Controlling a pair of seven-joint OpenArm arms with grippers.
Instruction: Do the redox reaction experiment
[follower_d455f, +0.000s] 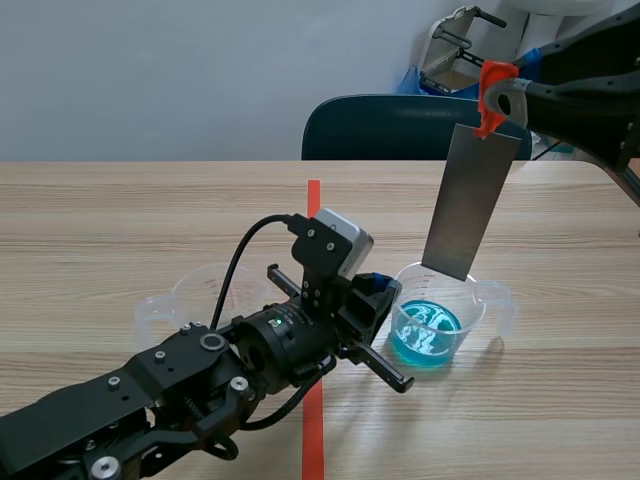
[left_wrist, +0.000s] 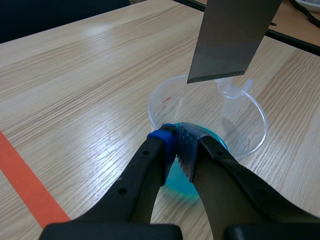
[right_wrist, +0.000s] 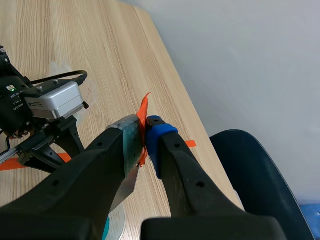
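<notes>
Metal strip (follower_d455f: 470, 200) is hanging a bit tilted over the beaker (follower_d455f: 478, 300) of blue liquid (follower_d455f: 425, 338), with its lower end at the rim and clear of the liquid. My right gripper (right_wrist: 145, 134) is pinched on the orange tab (follower_d455f: 490, 95) at the strip's top. My left gripper (left_wrist: 176, 147) is clamped narrow on the beaker's wall. The beaker's mid-table (follower_d455f: 120, 220), toward the near edge.

My left fingers (left_wrist: 142, 172) are black, one pad (left_wrist: 167, 137) blue, one pad (left_wrist: 187, 145) grey with dots. The metal sheet (follower_d455f: 468, 205) is grey, its clip (follower_d455f: 493, 95) orange. The clear cup (follower_d455f: 478, 300) has blue liquid (follower_d455f: 425, 340).
</notes>
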